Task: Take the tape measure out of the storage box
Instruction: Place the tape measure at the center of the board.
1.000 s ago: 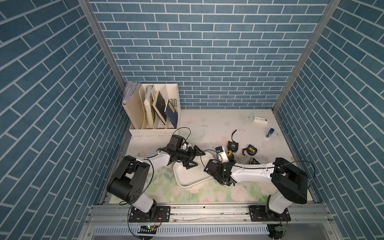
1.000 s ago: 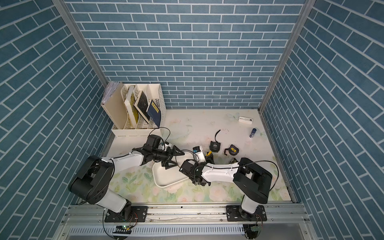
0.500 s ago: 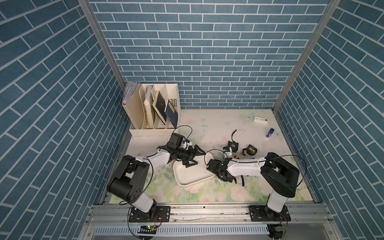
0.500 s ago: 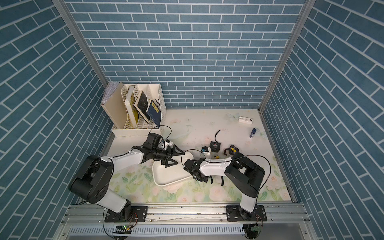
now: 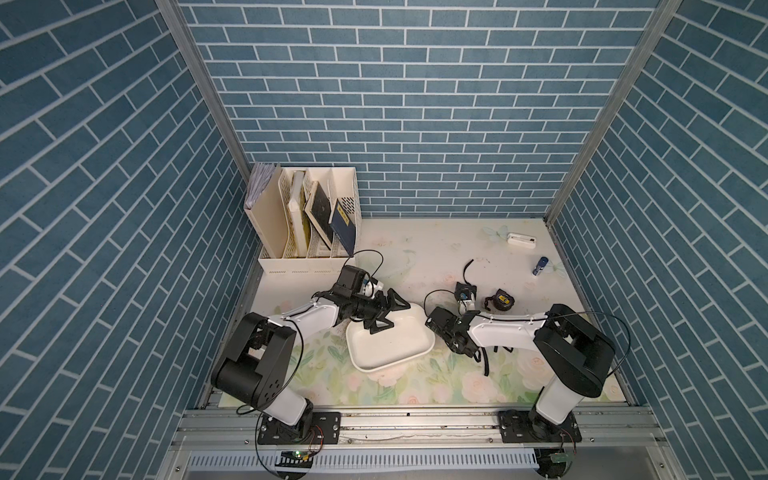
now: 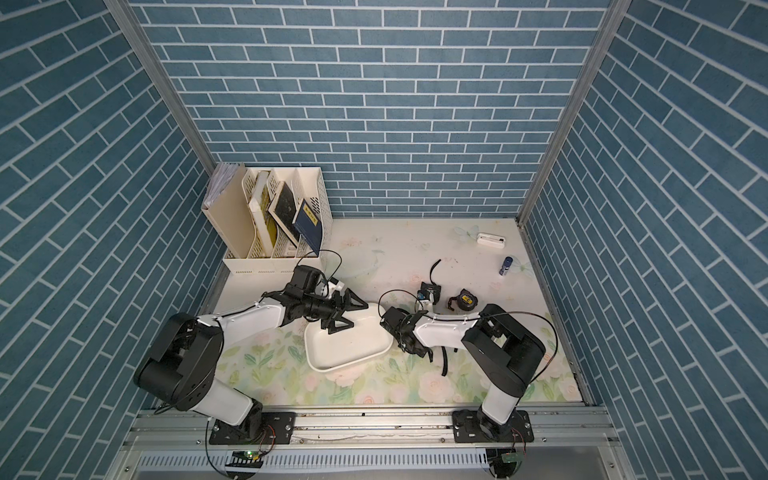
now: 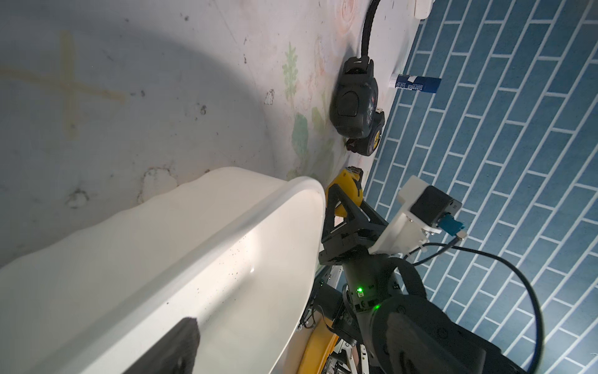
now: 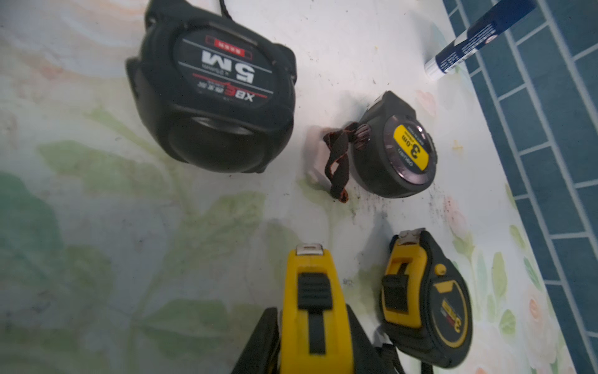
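Left hand [image 5: 395,316], fingers apart, hovers at storage box [image 5: 399,353] left end w/ nothing gripped, so box could slide if bumped. Right hand [image 8: 312,315], clamped on yellow tape measure [image 8: 315,268], is just outside box's right end, over counter [image 8: 161,226]. Sloppy release may knock yellow-black tape measure [image 8: 427,298] beside it. Top views hide that grip; right wrist view shows it.

Left jaws wide, right jaws clamped
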Tool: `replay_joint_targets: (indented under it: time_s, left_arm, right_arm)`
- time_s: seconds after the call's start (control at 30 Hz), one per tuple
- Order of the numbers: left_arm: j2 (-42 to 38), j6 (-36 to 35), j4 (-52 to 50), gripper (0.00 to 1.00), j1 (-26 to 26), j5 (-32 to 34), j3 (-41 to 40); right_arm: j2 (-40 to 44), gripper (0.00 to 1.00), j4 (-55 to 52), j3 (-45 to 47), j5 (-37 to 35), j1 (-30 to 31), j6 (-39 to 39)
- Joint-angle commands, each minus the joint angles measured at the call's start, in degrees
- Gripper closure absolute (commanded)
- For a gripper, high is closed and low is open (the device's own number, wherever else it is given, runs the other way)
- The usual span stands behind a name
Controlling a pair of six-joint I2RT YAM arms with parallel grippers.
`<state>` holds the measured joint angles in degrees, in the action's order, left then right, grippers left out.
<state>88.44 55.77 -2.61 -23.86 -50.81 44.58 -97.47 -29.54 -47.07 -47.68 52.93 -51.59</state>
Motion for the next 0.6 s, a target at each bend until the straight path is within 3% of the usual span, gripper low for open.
replay_joint_targets:
  time_s: [0.0, 0.17, 0.4, 0.57]
  left_arm:
    - [-1.87, -0.4, -1.67, 0.04, 0.47, 1.14, 1.51]
    - [-2.6, -0.62, -2.76, 0.04, 0.45, 1.87, 2.6]
    - [-2.22, -0.72, -3.18, 0.04, 0.39, 2.28, 2.8]
    - [-2.4, -0.67, -3.45, 0.04, 0.44, 2.34, 2.97]
  right_arm:
    - [0.89, 1.0, 3.12, 1.43, 3.94, -1.86, 2.36]
    - [0.62, 0.99, 4.49, 2.33, 6.77, -3.97, 3.12]
    - [-0.17, 0.79, 3.99, 1.57, 6.34, -3.93, 4.06]
    - [-0.4, 0.59, 3.79, 1.85, 6.26, -3.89, 3.96]
